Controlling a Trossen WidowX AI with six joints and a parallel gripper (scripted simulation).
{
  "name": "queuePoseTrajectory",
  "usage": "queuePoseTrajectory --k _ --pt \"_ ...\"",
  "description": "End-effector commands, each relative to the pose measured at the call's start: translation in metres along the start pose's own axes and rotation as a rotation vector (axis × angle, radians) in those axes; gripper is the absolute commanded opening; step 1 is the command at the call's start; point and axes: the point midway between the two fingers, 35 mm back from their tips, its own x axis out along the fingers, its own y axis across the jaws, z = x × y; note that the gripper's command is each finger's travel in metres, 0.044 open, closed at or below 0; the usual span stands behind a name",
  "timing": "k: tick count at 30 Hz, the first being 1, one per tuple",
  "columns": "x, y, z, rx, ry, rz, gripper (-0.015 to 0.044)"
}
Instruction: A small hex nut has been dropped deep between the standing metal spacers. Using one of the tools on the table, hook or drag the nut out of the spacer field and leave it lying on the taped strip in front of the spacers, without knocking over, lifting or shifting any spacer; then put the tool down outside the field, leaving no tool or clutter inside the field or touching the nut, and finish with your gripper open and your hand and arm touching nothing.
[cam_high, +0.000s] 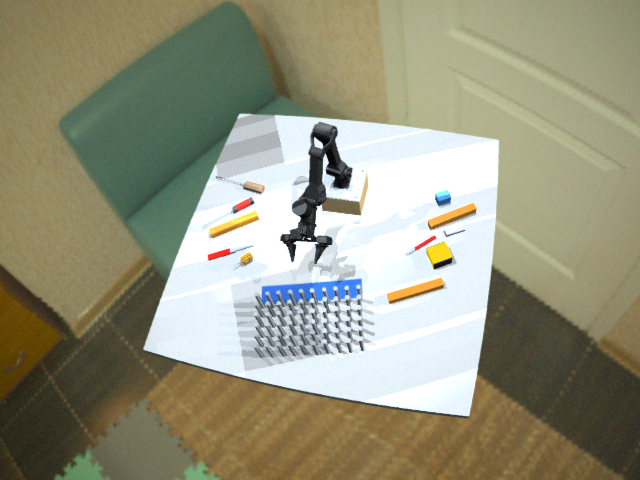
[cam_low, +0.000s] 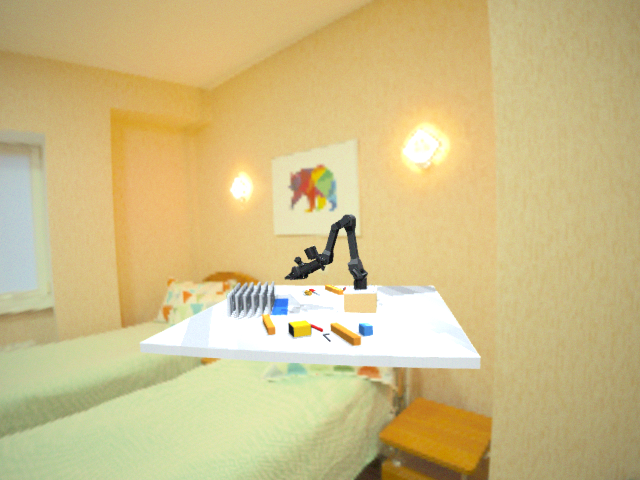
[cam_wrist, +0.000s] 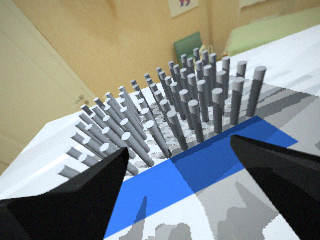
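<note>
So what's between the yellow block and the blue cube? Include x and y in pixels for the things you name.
In the top view, an orange bar (cam_high: 452, 215) (cam_low: 345, 333) and a small bent grey tool (cam_high: 454, 233) (cam_low: 325, 336) lie between them.

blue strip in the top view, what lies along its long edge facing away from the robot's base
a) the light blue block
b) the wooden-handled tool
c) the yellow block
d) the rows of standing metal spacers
d, the metal spacers stand in rows along that edge of the blue strip.
</note>
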Motion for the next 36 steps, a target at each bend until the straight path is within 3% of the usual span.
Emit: queuePoseTrajectory --k 1,13,22,29,36 --pt "0.000 -0.001 -0.001 0.007 0.002 -0.004 0.0440" --pt "0.001 -0.004 -0.001 0.011 0.006 -0.012 0.0440" --pt "-0.005 -0.156 -0.004 0.266 0.187 -0.375 0.0440" --pt "-0.063 -0.271 -0.024 0.526 0.329 -0.644 0.0440" --pt "-0.158 -0.355 -0.058 0.835 0.435 -0.876 0.0440"
